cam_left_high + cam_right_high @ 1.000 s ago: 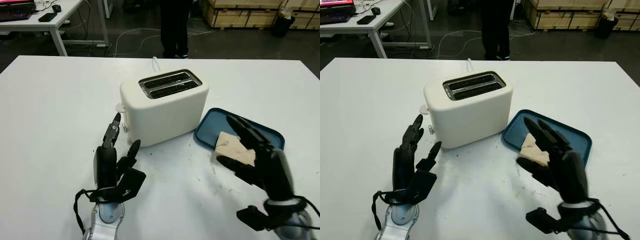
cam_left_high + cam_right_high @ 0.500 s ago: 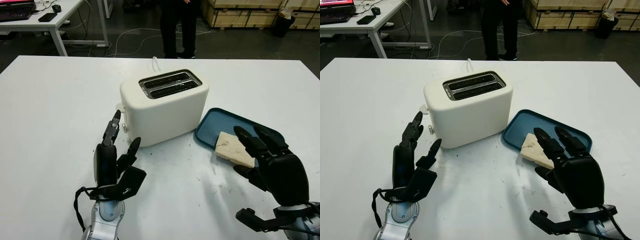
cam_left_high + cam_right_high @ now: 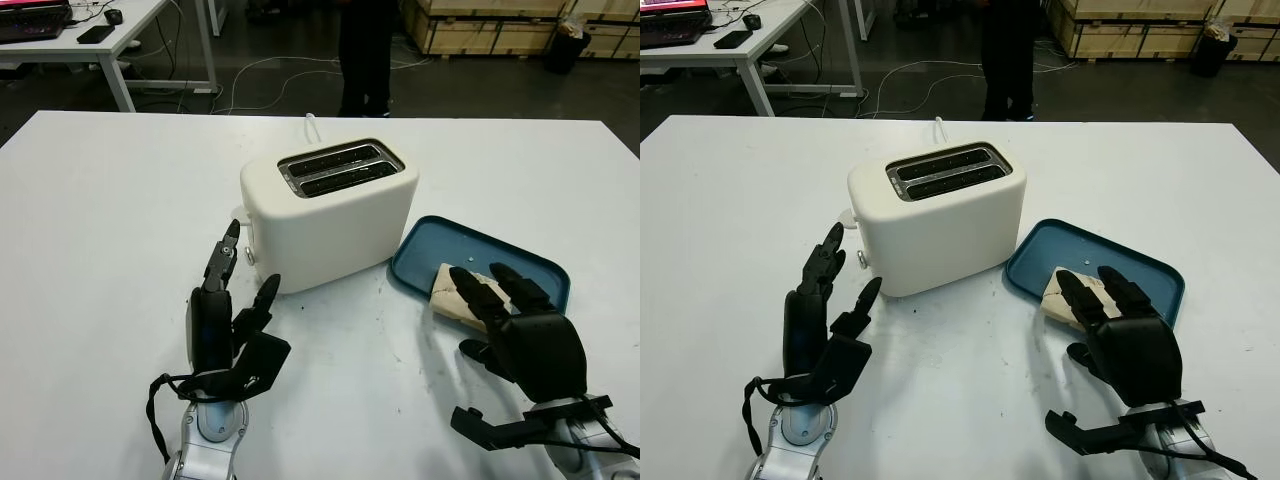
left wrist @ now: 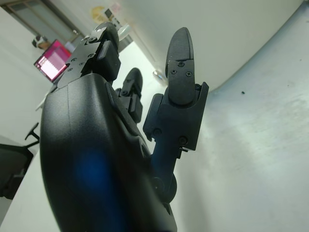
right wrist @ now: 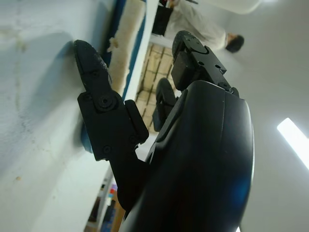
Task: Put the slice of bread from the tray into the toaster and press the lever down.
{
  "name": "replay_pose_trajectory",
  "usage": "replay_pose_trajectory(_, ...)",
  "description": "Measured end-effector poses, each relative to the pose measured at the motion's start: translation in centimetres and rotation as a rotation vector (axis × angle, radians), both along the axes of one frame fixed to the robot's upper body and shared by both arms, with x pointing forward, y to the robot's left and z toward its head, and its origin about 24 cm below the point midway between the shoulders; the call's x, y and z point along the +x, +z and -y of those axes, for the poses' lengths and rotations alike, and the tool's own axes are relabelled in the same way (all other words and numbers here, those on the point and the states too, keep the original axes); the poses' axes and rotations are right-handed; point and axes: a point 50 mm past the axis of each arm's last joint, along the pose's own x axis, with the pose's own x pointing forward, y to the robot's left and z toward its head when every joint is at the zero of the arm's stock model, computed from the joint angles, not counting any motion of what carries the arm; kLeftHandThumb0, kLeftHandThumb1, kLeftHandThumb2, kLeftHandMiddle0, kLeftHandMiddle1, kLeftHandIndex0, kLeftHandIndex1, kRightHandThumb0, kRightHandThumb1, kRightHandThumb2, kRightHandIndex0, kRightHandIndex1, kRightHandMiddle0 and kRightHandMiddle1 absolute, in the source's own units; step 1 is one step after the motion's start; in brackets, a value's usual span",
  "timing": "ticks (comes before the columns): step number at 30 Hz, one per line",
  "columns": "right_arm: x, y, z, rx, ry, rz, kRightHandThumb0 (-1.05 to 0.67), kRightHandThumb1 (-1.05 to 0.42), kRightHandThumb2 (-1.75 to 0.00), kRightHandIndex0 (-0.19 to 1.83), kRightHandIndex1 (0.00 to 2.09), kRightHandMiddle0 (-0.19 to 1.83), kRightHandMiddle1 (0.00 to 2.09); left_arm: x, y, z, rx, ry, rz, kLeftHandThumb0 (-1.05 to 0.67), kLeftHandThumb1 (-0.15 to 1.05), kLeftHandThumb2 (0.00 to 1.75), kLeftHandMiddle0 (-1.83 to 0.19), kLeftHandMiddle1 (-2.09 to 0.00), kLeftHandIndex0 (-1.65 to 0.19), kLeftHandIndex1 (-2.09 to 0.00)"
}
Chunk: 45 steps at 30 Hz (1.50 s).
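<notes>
White two-slot toaster (image 3: 330,212) stands mid-table (image 3: 110,200), slots empty. Blue tray (image 3: 440,250) just beside toaster, on its right. Bread slice (image 3: 447,296) lies in tray, at edge nearest me. My right hand (image 3: 520,335) over near side of tray, fingers (image 3: 470,290) stretched wide above slice, holding nothing; cannot tell if they touch it. My left hand (image 3: 228,325) open, front-left of toaster, fingertips pointing at its left end, holding nothing. Person's legs (image 3: 365,55) behind table.

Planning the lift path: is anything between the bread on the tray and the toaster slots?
Nothing visible: the bread lies on the tray, the toaster slots look empty, and the right hand reaches over the bread.
</notes>
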Motion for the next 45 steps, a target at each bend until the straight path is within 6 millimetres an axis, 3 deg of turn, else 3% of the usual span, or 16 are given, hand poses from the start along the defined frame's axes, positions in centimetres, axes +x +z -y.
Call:
replay_pose_trajectory(10, 0.9, -1.0, 0.4, -0.046, -0.007, 0.078, -0.4, -0.8, 0.0, 0.29, 0.01, 0.33, 0.01, 0.0, 0.4, -0.1, 0.004, -0.006, 0.011, -0.53, 0.92, 0.34, -0.37, -0.11, -0.29, -0.01)
replay_pose_trajectory(23, 1.9, -1.5, 1.3, -0.105, -0.051, 0.049, -0.43, -0.86, -0.01, 0.27, 0.0, 0.28, 0.0, 0.0, 0.6, -0.4, -0.007, 0.008, 0.032, -0.51, 0.92, 0.33, -0.4, -0.12, -0.32, -0.02)
replay_pose_trajectory(27, 2.4, -1.2, 1.2, -0.101, -0.081, -0.018, -0.42, -0.88, -0.01, 0.54, 0.08, 0.44, 0.05, -0.2, 1.0, -0.6, -0.01, 0.021, 0.05, -0.49, 0.92, 0.34, -0.41, -0.11, -0.32, -0.02)
replay_pose_trajectory(28, 2.4, -1.1, 1.2, -0.102, -0.084, -0.026, -0.41, -0.9, 0.0, 0.74, 0.2, 0.59, 0.08, -0.3, 1.1, -0.6, -0.01, 0.024, 0.056, -0.5, 0.92, 0.34, -0.41, -0.11, -0.33, -0.02)
replay_pose_trajectory(30, 2.4, -1.1, 1.2, -0.109, -0.08, -0.032, -0.39, -0.91, 0.0, 0.67, 0.9, 0.85, 0.12, -0.3, 1.3, -0.6, -0.007, 0.027, 0.064, -0.5, 0.92, 0.34, -0.42, -0.11, -0.33, -0.02)
replay_pose_trajectory(32, 2.4, -1.0, 1.2, -0.115, -0.074, -0.029, -0.38, -0.92, -0.01, 0.61, 1.29, 0.97, 0.18, -0.4, 1.4, -0.6, -0.005, 0.028, 0.066, -0.5, 0.92, 0.34, -0.42, -0.11, -0.33, -0.01)
replay_pose_trajectory(33, 2.4, -1.0, 1.2, -0.116, -0.071, -0.022, -0.38, -0.92, -0.03, 0.6, 1.38, 1.0, 0.22, -0.4, 1.3, -0.7, -0.006, 0.029, 0.065, -0.49, 0.92, 0.34, -0.42, -0.11, -0.33, -0.01)
replay_pose_trajectory(40, 2.4, -1.0, 1.2, -0.141, -0.054, -0.011, -0.38, -0.92, -0.15, 0.63, 1.49, 1.0, 0.34, -0.5, 1.3, -0.7, -0.002, 0.031, 0.062, -0.48, 0.92, 0.34, -0.43, -0.11, -0.34, -0.01)
replay_pose_trajectory(42, 2.4, -1.1, 1.3, -0.145, -0.05, 0.0, -0.37, -0.92, -0.13, 0.62, 1.55, 0.87, 0.66, -0.5, 1.3, -0.7, -0.002, 0.031, 0.062, -0.48, 0.92, 0.33, -0.43, -0.1, -0.34, -0.01)
replay_pose_trajectory(45, 2.4, -1.1, 1.3, -0.15, -0.045, 0.009, -0.37, -0.92, -0.16, 0.6, 1.6, 0.77, 0.88, -0.5, 1.3, -0.7, -0.006, 0.03, 0.062, -0.49, 0.92, 0.33, -0.42, -0.1, -0.33, -0.01)
